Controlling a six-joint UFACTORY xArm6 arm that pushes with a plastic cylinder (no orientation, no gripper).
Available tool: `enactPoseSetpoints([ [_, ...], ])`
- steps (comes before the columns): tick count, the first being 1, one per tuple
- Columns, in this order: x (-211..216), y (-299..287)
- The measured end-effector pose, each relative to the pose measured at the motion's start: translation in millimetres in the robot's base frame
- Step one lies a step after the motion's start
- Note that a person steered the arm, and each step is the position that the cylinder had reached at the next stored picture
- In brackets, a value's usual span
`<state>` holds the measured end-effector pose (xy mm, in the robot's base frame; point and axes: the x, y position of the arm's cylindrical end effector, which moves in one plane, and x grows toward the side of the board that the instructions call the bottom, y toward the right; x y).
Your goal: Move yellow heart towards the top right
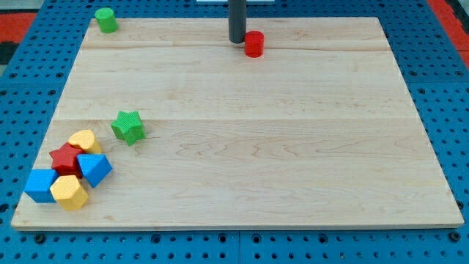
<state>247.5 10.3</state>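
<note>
Approach step: my tip [237, 41], no jaws, beside red cylinder [253, 44], far from yellow heart [83, 140]; next, get to its lower-left side

Counted eight blocks on the wooden board [293, 147]. Greens were two: a green cylinder [105, 20] and a green star [128, 126]. Reds were two as well, a red cylinder [253, 44] and a red star [66, 158]. Yellows, two again: the yellow heart [84, 141] and a yellow hexagon [69, 192]. Blue was the odd bit, I made out a blue cube [41, 185] plus another blue block [94, 169], so eight total. One rod, so just my tip [237, 41].
</note>
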Motion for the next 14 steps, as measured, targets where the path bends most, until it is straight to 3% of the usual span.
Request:
enactPoseSetpoints([
  [2,-1.4,-0.6],
  [4,6.8,-36.8],
  [7,81.8,-172.5],
  [9,159.7,-273.8],
  [12,220.1,-271.6],
  [14,239.9,-240.6],
])
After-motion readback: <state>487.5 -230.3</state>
